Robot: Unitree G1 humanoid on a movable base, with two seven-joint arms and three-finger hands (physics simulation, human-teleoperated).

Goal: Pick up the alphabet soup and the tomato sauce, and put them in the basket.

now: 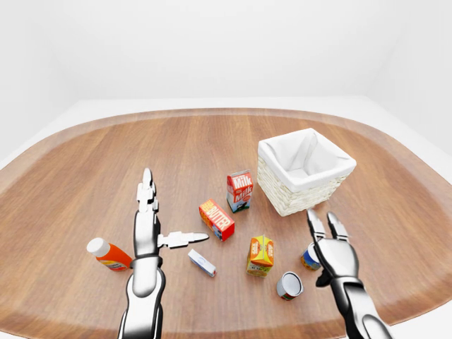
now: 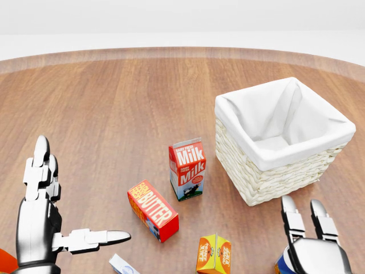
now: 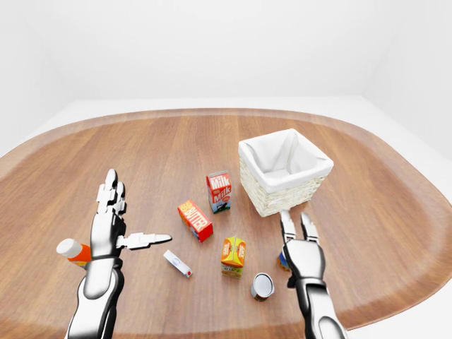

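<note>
I hover my right robot hand [image 1: 330,247], fingers spread, over the upright can [image 1: 308,257] to grasp; left robot hand [image 1: 147,233] idles released

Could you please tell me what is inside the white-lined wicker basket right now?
Only the white cloth lining shows inside the white-lined wicker basket; no can is in it. The part of its floor behind the wall nearest the camera is hidden, so that corner cannot be checked.

Left hand [image 1: 146,236] open: fingers straight toward view top, thumb splayed right. Right hand [image 1: 334,253] open too, fingers spread upward, forearm entering from bottom right.
</note>
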